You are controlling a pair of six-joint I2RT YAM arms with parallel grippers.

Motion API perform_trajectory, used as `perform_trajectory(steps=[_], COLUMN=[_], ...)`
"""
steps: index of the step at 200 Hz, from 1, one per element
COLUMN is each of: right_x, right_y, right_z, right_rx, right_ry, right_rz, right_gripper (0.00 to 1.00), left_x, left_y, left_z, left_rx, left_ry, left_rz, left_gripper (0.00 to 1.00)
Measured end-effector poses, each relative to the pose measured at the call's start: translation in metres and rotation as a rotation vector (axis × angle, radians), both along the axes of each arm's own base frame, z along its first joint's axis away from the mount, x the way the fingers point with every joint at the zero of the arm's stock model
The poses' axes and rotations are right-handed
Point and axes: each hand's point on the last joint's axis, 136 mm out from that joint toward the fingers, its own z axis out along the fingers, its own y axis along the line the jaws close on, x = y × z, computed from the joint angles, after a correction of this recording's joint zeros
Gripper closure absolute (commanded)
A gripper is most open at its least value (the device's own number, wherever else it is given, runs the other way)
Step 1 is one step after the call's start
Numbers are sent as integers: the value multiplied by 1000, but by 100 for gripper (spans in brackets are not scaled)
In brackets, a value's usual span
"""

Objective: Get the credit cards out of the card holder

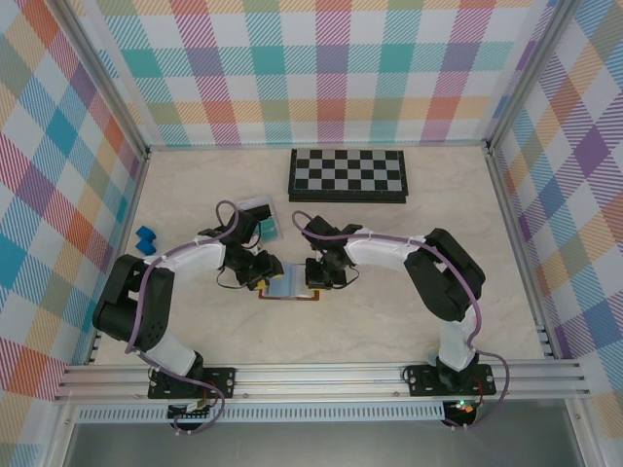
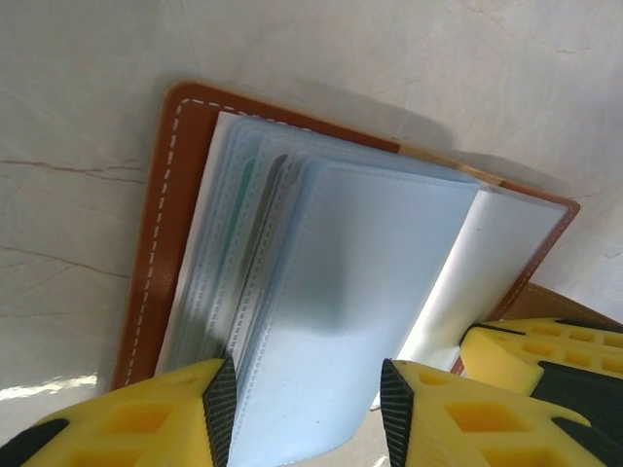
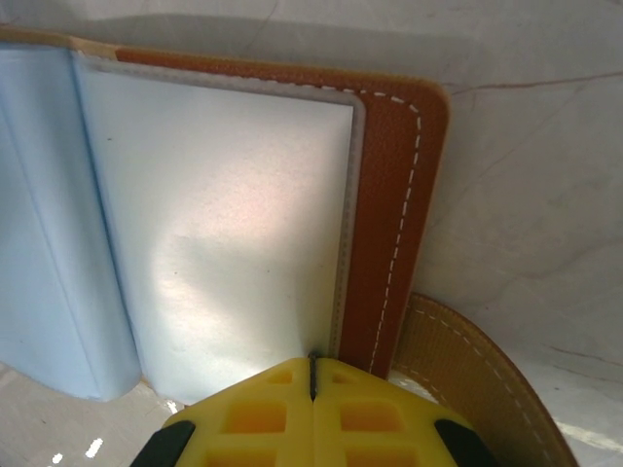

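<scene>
Left end effector [image 2: 307, 413] is spread astride the sleeves [image 2: 370, 292] of the holder [image 2: 175, 195], which lies open on the desk [image 2: 78, 97] between the arms. Cards [image 2: 245, 199] sit tucked inside the sleeves. Right end effector [image 3: 311, 384], pressed together, rests at the right cover's edge. Extraction looks barely begun. Next, pinch one card's edge and slide it out.

Pale table [image 1: 409, 311] bears card holder [image 1: 290, 288], chessboard [image 1: 348, 175], blue block [image 1: 146, 239], tray [image 1: 255, 206].

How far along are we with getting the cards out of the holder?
Done: card holder lies open. In hand: left end effector open astride the sleeves, right end effector shut at the cover edge. Left: a teal card sits in its sleeve.
</scene>
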Motion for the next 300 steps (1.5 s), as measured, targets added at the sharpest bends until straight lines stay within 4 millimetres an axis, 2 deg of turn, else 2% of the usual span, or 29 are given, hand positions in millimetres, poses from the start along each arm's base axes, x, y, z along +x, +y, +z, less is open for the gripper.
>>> perform_trajectory(steps=[94,138,194,218,258,300], right_x=[0,0,3,5,6,5], right_y=[2,3,0,-6,-14,-21], right_z=[0,0,2,10,29,35], right_rx=[8,12,36,46,98,121], right_ry=[11,12,-5,-16,-65,-81], right_rz=[5,5,-9,-24,-49,-73], right_gripper=[97,96,88,87,83,83], left_x=[1,0,8,11,12,10], left_y=[-21,-29,-43,-51,-65,-79], left_z=[12,13,20,20,18,20], left_rx=[-133,-201,-277,-306,-339,-368], left_ry=[-11,-18,-33,-33,-20,-20], left_rz=[-40,-42,-2,1,-2,-18], left_gripper=[61,49,44,40,39,36])
